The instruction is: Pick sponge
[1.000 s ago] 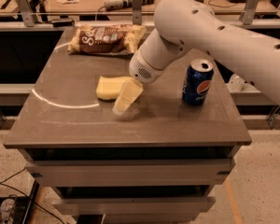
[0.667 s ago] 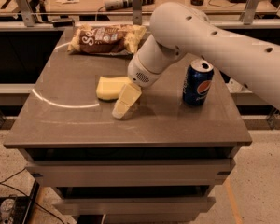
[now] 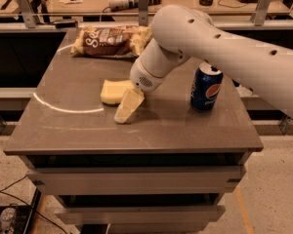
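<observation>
The sponge (image 3: pixel 114 91) is a pale yellow foam block lying flat near the middle of the brown table top (image 3: pixel 78 130). My gripper (image 3: pixel 127 107) hangs from the white arm (image 3: pixel 195 38) and points down and to the left. It sits just in front of and to the right of the sponge, touching or nearly touching its near right edge, with its tip low over the table. The arm's wrist hides the sponge's right end.
A blue soda can (image 3: pixel 206 87) stands upright to the right of the gripper. A brown-and-cream snack bag (image 3: pixel 110 42) lies at the table's back edge. A workbench with tools (image 3: pixel 136 1) stands behind. A pale arc (image 3: pixel 63 108) marks the table's left.
The arm has shifted slightly to the left and the gripper tip has dropped a little lower beside the sponge. The sponge, can and bag have not moved.
</observation>
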`<state>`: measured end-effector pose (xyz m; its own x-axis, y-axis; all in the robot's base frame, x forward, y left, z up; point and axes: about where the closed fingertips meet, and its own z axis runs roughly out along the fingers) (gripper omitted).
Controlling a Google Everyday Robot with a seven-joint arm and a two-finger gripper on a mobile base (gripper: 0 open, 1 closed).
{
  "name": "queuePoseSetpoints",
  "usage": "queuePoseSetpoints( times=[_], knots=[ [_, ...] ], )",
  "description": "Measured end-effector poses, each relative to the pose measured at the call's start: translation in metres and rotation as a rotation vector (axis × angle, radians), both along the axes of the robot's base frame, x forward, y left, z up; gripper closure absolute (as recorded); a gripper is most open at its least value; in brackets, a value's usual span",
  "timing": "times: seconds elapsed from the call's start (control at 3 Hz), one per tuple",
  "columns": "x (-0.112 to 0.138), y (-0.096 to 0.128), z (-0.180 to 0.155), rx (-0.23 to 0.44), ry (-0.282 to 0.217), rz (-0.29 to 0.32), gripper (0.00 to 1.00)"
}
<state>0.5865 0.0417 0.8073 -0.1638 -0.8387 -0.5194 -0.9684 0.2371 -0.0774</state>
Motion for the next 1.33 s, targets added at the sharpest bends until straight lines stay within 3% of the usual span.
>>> queuePoseSetpoints(
  times=[0.67,1.0,1.33],
  knots=[
    [0.0,0.0,0.017,0.0,-0.001,0.0,0.87],
    [0.0,0.0,0.021,0.0,-0.001,0.0,1.0],
    [0.002,0.004,0.032,0.092,-0.043,-0.007,1.0]
  ],
)
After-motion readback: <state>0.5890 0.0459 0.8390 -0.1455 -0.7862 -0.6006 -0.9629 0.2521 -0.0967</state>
